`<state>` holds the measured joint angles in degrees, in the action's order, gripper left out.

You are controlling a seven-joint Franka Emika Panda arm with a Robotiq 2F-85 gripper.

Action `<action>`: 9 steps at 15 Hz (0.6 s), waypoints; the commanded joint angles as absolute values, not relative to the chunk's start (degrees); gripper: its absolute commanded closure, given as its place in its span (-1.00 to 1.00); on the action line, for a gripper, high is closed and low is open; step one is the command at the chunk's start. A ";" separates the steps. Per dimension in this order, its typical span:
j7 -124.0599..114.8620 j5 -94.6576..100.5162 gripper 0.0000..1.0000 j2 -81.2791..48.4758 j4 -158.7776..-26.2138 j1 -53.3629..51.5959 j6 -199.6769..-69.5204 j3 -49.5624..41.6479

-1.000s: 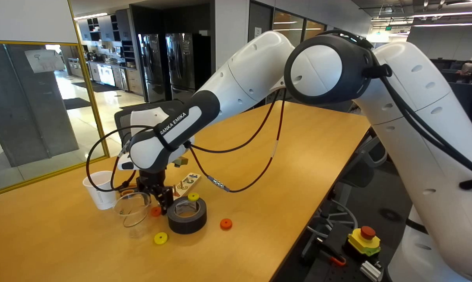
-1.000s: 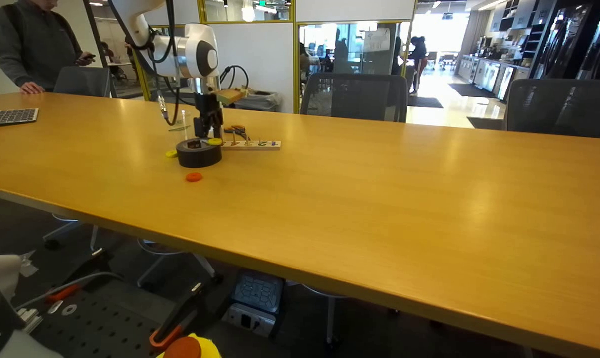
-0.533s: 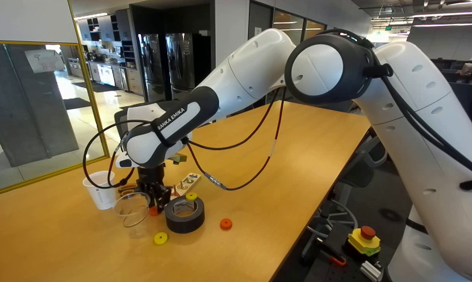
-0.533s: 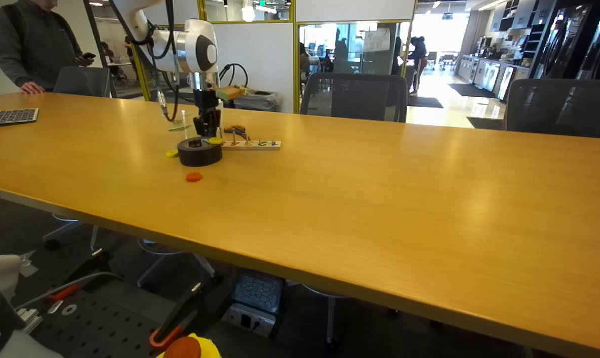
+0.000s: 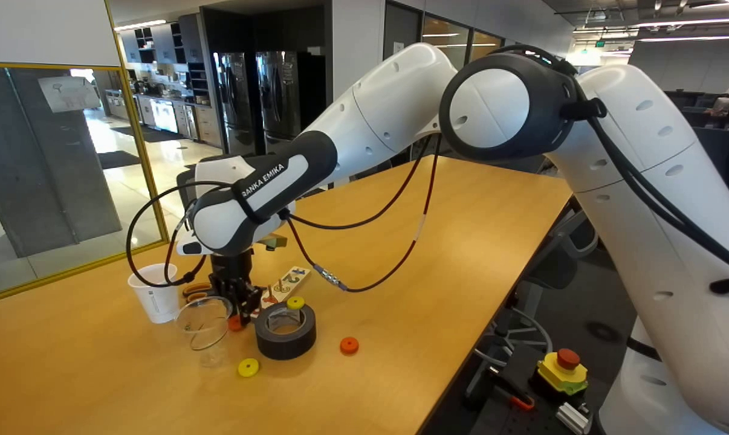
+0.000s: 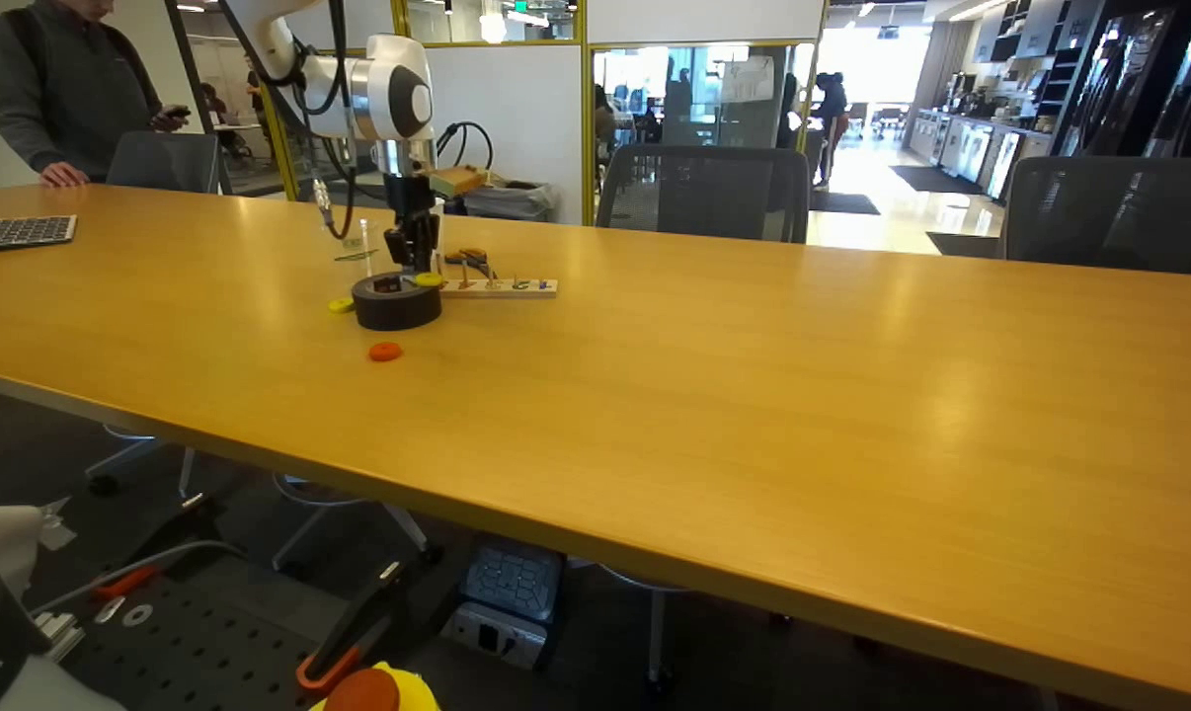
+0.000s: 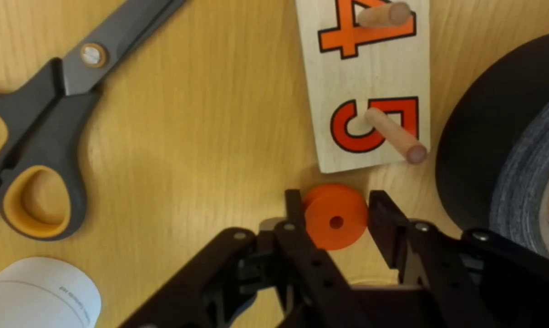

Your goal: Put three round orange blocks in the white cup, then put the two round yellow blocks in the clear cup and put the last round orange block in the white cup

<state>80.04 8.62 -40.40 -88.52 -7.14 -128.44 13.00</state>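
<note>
Gripper [image 7: 336, 207], black and two-fingered, holds a round orange block [image 7: 336, 212] pinched from both sides, down at the wooden table [image 5: 364, 393]; lifted or not, I can't tell! And where to? That tapered white cup [image 5: 159, 305], I'd say, upright and well apart, on the side away from the black tape roll [image 7: 475, 150]! The clear plastic cup [image 5: 202, 326] stands nearer; the carry should keep off its rim.
</note>
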 commanded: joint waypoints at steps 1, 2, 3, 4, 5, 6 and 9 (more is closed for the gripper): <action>79.77 7.80 0.65 -39.81 -84.91 -7.29 -126.43 13.08; 79.52 7.87 0.65 -39.74 -84.08 -7.45 -126.24 12.99; 79.22 7.95 0.65 -39.66 -83.35 -7.60 -126.33 12.87; 78.83 8.01 0.65 -39.76 -82.04 -7.84 -126.13 12.76; 78.51 7.97 0.65 -39.87 -80.75 -8.02 -125.85 12.72; 78.14 8.16 0.65 -39.83 -79.91 -8.23 -126.19 12.58; 76.58 8.62 0.66 -41.13 -74.97 -9.59 -124.94 12.27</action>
